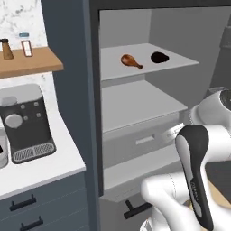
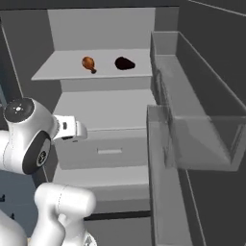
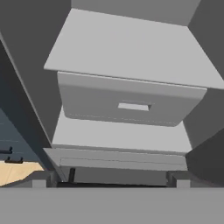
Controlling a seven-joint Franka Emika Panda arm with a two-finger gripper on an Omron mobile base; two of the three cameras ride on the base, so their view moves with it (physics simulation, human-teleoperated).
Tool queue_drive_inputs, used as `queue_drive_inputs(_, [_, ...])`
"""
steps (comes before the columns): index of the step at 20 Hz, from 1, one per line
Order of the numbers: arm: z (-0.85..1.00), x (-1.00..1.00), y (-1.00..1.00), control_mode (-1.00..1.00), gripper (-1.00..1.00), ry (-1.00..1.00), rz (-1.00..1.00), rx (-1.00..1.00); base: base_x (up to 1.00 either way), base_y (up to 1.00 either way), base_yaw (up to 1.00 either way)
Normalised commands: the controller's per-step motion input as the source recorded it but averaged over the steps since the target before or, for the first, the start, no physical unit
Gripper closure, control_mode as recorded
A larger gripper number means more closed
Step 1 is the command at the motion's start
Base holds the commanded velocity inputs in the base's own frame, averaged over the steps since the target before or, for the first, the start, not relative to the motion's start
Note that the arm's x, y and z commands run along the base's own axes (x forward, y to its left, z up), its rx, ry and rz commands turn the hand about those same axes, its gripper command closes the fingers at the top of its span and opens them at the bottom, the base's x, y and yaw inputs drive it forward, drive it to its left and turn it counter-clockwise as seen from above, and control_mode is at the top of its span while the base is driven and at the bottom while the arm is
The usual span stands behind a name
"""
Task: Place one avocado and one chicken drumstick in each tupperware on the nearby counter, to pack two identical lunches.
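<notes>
An orange-brown chicken drumstick (image 1: 131, 61) (image 2: 88, 63) lies on the upper shelf of an open fridge. A near-black avocado (image 1: 159, 57) (image 2: 124, 63) sits just to its right, apart from it. My gripper (image 3: 109, 183) is open with nothing between its fingertips (image 3: 39, 182). It hangs well below that shelf and faces the fridge's grey drawer (image 3: 131, 103). The hand (image 2: 72, 129) is in front of the lower shelves. The white counter (image 1: 54, 167) over dark drawers lies to the left of the fridge. The tupperware is only partly in view, beside the coffee machine.
A dark coffee machine (image 1: 27, 122) stands on the counter, under a wooden shelf (image 1: 31, 63) with small jars. The fridge's open door with clear bins (image 2: 202, 120) stands close on the right. A bare middle shelf (image 1: 140, 101) lies below the food.
</notes>
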Motion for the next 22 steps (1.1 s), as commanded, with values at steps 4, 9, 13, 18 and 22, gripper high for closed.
queue_drive_inputs(4, [0.0, 0.0, 0.0, 1.0, -1.0, 0.0, 0.0, 0.0, 0.59, -0.35, 0.28])
queue_drive_inputs(9, [0.0, 0.0, 0.0, 1.0, -1.0, 0.0, 0.0, 0.0, 0.53, -0.36, 0.3])
queue_drive_inputs(13, [0.0, 0.0, 0.0, 1.0, -1.0, 0.0, 0.0, 0.0, 0.45, -0.42, 0.29])
queue_drive_inputs(18, [0.0, 0.0, 0.0, 1.0, -1.0, 0.0, 0.0, 0.0, 0.14, -0.41, 0.23])
queue_drive_inputs(22, [0.0, 0.0, 0.0, -1.0, -1.0, 0.0, 0.01, 0.0, 0.0, -0.04, 0.02])
